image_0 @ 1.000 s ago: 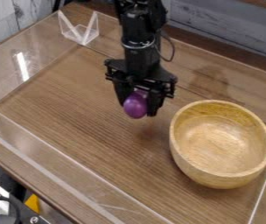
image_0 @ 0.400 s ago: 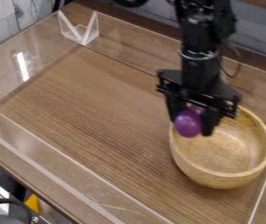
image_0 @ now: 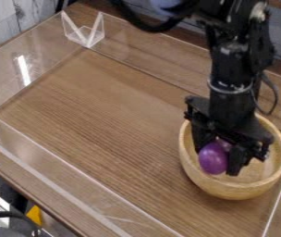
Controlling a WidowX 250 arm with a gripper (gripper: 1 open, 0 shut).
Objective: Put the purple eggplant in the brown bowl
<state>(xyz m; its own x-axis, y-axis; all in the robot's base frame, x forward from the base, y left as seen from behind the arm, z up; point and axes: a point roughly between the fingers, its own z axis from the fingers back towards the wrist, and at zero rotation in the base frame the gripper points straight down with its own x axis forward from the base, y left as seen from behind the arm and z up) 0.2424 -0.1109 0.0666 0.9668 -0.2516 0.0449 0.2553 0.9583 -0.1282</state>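
- Robot gripper [image_0: 218,154] pointing straight down over the brown bowl [image_0: 273,170], black arm rising above it to the top of the picture.
- Purple eggplant [image_0: 213,157] clamped between the black fingers [image_0: 237,159], jaws closed on it across its width and nothing else held.
- Eggplant hanging inside the bowl's outline, over the left half of the hollow, near the left rim; impossible to tell whether its lower end touches the wooden floor of the bowl or hangs just above it.
- Bowl standing upright toward the right end of the wood-grain table [image_0: 93,120], nothing else visible inside it.
- Clear plastic walls [image_0: 32,65] fencing the table to the left of the bowl and behind it, with a small clear stand [image_0: 84,30] far from the bowl at the back left corner.
- Task judged most of the way through: pickup done, carry across done, cargo over its target.
- Left to do, as far as can be judged: letting go so the eggplant drops or settles in the bowl, then lifting the gripper clear of the rim.
- Little room for a miss, given a bowl much wider than the eggplant; a roll to the bowl's middle on release seems likely.
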